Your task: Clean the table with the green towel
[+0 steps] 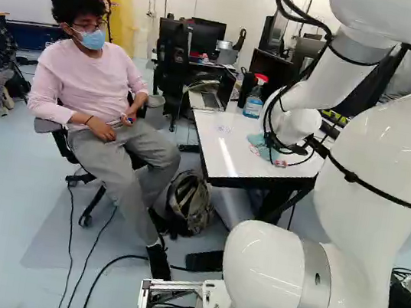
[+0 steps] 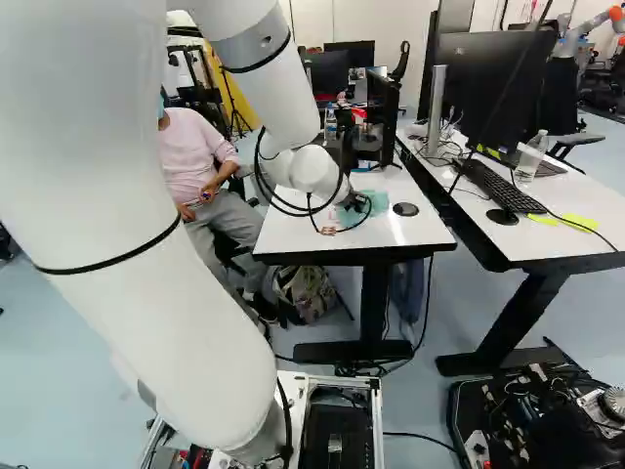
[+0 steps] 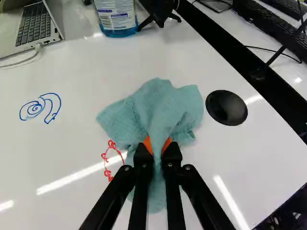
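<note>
The gripper pinches the green towel on the white tabletop. To wipe well, it should press softly and rub over the red marks beside the towel, then the blue ones. The towel looks blue-green, soft and bunched up.

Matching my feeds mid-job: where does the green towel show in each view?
Left base view: green towel right of the middle, on the table, partly hidden.
Right base view: just right of the middle, above mid-height, partly hidden.
Wrist view: between the claw's fingers, spreading ahead of them.
Shared landmark: red scribble beside the towel.
</note>
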### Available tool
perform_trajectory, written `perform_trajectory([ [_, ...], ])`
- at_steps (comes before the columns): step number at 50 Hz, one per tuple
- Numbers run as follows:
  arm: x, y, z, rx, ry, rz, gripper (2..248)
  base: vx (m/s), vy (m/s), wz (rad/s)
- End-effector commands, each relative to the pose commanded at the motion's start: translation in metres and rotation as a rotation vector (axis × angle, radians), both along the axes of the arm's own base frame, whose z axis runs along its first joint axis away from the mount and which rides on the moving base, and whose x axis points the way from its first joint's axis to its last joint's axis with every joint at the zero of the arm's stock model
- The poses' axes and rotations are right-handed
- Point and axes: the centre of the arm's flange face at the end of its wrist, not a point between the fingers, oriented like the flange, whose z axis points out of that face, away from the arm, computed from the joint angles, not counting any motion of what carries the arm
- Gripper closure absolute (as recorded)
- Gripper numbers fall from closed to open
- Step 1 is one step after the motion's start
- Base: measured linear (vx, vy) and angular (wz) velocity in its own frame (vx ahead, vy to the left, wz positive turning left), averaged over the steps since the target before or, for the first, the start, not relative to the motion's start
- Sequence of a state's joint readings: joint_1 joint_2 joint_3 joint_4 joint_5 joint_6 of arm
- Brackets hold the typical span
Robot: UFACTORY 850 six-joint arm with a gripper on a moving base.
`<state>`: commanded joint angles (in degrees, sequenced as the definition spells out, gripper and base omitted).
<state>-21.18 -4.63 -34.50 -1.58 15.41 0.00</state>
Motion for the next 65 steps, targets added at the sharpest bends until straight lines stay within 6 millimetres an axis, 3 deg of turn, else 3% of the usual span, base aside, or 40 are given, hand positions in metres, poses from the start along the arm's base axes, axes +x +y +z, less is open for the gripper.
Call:
perform_trajectory([
  [13, 0.002, 0.003, 0.0, 0.0, 0.0, 0.009, 213, 0.0, 0.0, 0.0],
  [37, 0.018, 0.038, 0.0, 0.0, -0.001, 0.094, 213, 0.0, -0.002, -0.007],
  [52, 0.013, 0.062, 0.0, 0.0, 0.001, 0.145, 213, 0.0, 0.0, 0.0],
  [65, -0.007, 0.077, 0.0, 0.001, 0.004, 0.17, 213, 0.0, 0.0, 0.0],
])
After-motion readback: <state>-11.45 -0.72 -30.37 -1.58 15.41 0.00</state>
